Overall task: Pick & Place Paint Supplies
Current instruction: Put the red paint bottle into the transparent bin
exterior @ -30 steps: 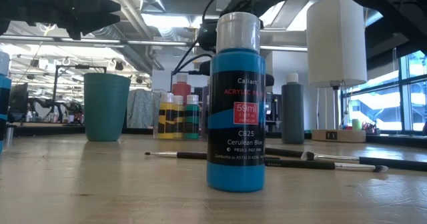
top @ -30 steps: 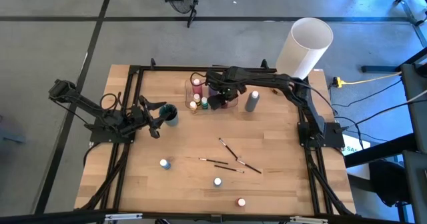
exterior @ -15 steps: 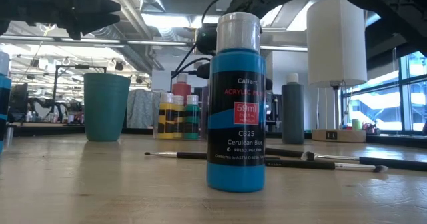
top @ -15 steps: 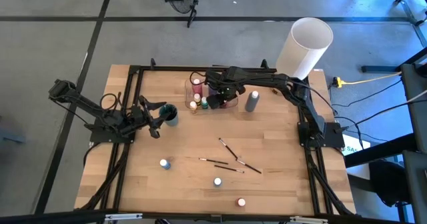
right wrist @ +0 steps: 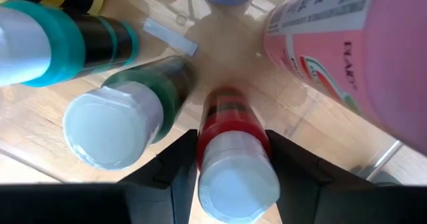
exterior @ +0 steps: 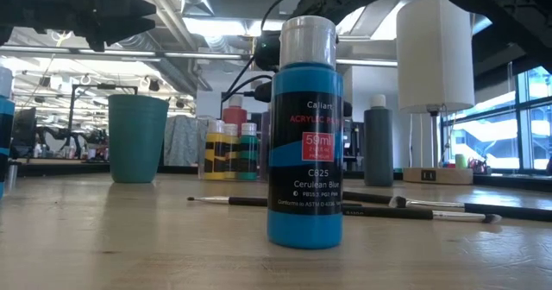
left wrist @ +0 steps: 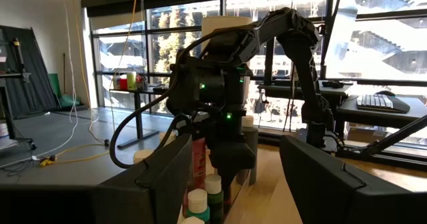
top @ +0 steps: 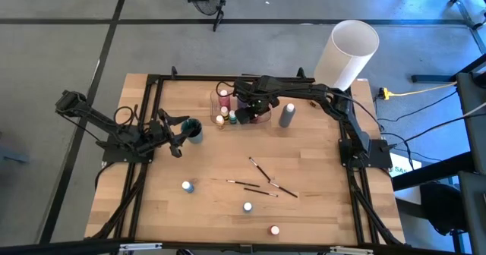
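My right gripper [top: 247,112] points down into a clear container [top: 262,119] at the table's far middle, opening around a small red paint bottle [right wrist: 232,164] with a white cap. Beside the bottle stand a green bottle [right wrist: 127,117], a teal one [right wrist: 60,34] and a tall pink bottle [right wrist: 347,44]. A grey bottle [top: 286,114] stands on the table just right of the container. Thin paintbrushes [top: 262,181] and three small white-capped bottles [top: 247,206] are on the near half of the table. My left gripper [top: 173,133] waits open at the left, beside a teal cup [top: 194,130]. My right gripper is around the red bottle's body [right wrist: 227,127] just below the white cap, one finger on each side. The fingers [right wrist: 175,174] come from above, pointing down. The bottle stays upright among the other bottles; whether its base rests on the container floor I cannot tell.
A big white cylindrical lamp [top: 348,51] stands at the far right corner. In the low view a blue paint bottle [exterior: 304,135] stands close in front. A black frame [top: 152,79] runs around the table's edges. Bare wood lies between the container and the brushes.
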Available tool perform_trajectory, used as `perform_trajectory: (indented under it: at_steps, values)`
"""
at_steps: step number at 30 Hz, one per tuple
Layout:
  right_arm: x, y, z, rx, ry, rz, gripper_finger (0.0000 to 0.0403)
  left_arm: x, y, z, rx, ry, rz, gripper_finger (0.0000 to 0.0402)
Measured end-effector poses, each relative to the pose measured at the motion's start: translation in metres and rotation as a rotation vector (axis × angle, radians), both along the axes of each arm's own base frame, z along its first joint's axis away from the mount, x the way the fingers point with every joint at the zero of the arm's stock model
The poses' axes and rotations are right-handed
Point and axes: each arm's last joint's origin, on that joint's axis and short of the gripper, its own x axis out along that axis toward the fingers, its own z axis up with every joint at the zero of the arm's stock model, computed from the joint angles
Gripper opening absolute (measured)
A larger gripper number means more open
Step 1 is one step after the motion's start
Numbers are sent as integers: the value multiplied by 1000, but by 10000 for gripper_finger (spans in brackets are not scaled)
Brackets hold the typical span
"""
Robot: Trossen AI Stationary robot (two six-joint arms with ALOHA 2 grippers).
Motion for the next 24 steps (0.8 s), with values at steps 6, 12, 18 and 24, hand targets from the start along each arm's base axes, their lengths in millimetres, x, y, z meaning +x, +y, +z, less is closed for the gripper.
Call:
perform_trajectory:
  at_steps: [6,12,18,24]
  values:
    - [0,0,0,7,4,-4,159,0,0,0,0,0,0,224]
    - [-1,0,0,12,9,-6,161,0,0,0,0,0,0,224]
    - [-1,2,-1,16,13,0,170,0,0,0,0,0,0,224]
    - [-2,4,-5,33,32,8,198,0,0,0,0,0,0,224]
